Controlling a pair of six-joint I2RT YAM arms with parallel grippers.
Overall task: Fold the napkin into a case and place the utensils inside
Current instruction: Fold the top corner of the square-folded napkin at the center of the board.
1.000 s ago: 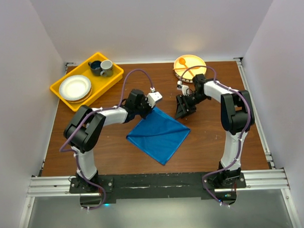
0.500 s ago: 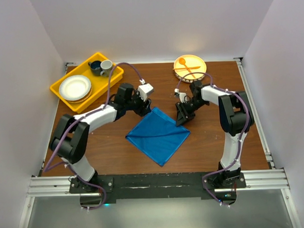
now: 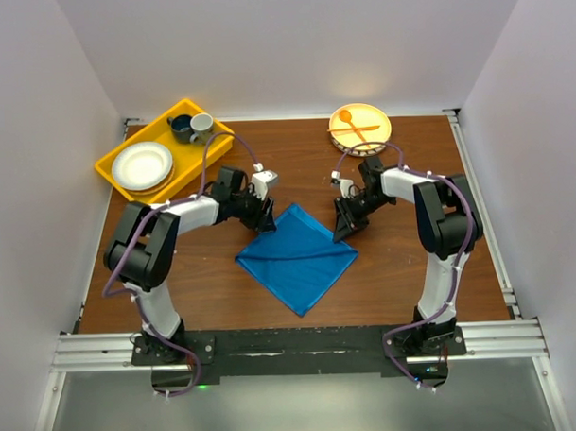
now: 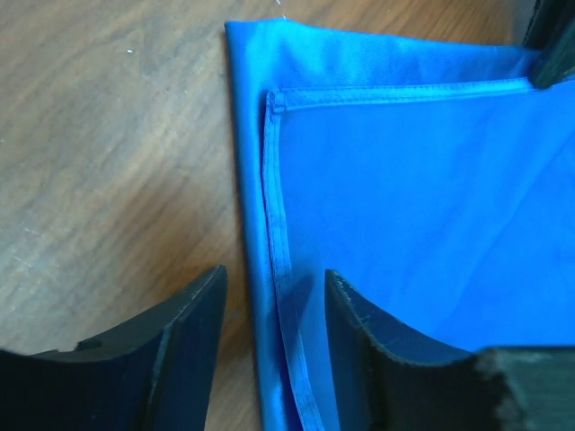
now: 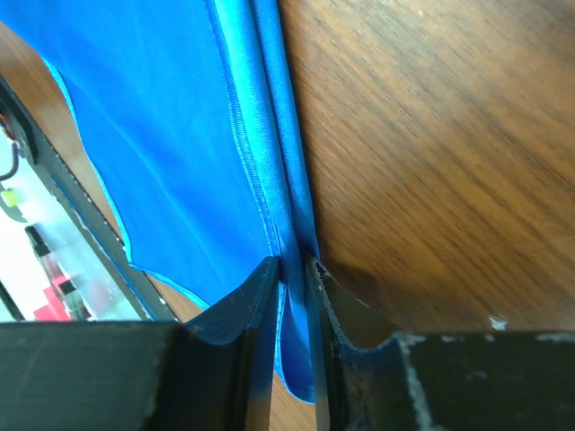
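The napkin (image 3: 297,258) lies at the middle of the counter (image 3: 177,276). It is a bright blue cloth with a slight sheen, doubled over so a stitched hem shows, and its corners point toward the counter's edges. The right gripper (image 5: 292,274) is clamped on the fold at the napkin's right corner. The left gripper (image 4: 274,314) has its fingers apart, straddling the hemmed left edge.

bright blue square cloth napkin (image 4: 413,224): cut off by right and bottom edges in left wrist view, by top edge in right wrist view.
right gripper (image 5: 292,262): pinched napkin fold hidden between black fingers.
left gripper (image 4: 274,274): finger roots blurred, cut off at bottom edge.
dark blue mug (image 3: 181,127) and grey mug (image 3: 202,124): contents too small to tell.
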